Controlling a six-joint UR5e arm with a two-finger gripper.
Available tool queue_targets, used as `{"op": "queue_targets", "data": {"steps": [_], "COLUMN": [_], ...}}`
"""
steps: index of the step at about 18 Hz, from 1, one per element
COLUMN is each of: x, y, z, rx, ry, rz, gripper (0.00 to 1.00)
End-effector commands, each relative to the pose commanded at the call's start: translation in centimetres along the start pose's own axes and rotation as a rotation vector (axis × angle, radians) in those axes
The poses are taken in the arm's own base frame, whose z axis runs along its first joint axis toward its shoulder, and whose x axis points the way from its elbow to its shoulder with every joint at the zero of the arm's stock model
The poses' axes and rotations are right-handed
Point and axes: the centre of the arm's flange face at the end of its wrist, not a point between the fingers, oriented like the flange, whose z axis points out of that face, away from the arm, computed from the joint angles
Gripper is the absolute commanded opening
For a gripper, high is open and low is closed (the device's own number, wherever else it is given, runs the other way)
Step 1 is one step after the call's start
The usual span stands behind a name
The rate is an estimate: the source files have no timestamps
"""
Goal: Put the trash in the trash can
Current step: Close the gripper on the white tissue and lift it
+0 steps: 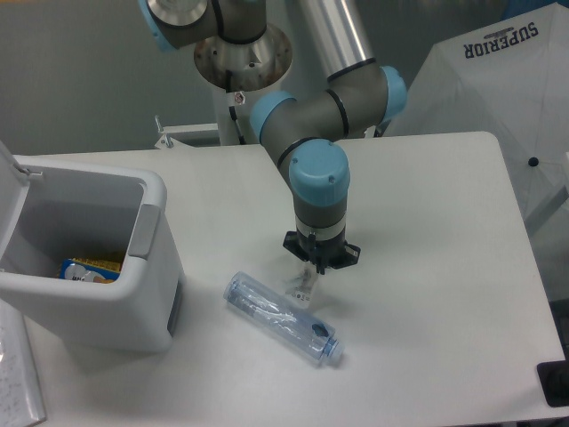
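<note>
The crushed, blue-tinted clear bottle (283, 318) lies diagonally on the white table, cap end toward the front right. Just behind its middle, the small crumpled clear wrapper (301, 285) sits directly under my gripper (308, 270), which points straight down onto it. The fingertips blend into the wrapper, so how the jaws stand does not show. The pale grey trash can (156, 197) stands at the left with its lid swung open. A yellow-and-blue packet (89, 269) lies in its bottom.
A white cover printed SUPERIOR (507, 80) stands beyond the table's back right corner. The arm's base (242, 55) is at the back centre. A dark object (553, 384) sits off the front right corner, and a pale sheet (13, 378) lies at the front left.
</note>
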Motion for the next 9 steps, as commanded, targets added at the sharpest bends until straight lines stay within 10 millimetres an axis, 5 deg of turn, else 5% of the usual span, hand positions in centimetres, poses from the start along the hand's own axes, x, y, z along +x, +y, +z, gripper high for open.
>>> {"op": "queue_targets", "data": {"steps": [4,9], "x": [-2.1,-1.6], "y": [-0.5,-0.7], "z": [-6.9,-16.1], "rx": [0.098,0.310], "ry": [-0.078,-0.081], "rz": [-0.022,-0.084], "gripper": [0.00,0.00]}}
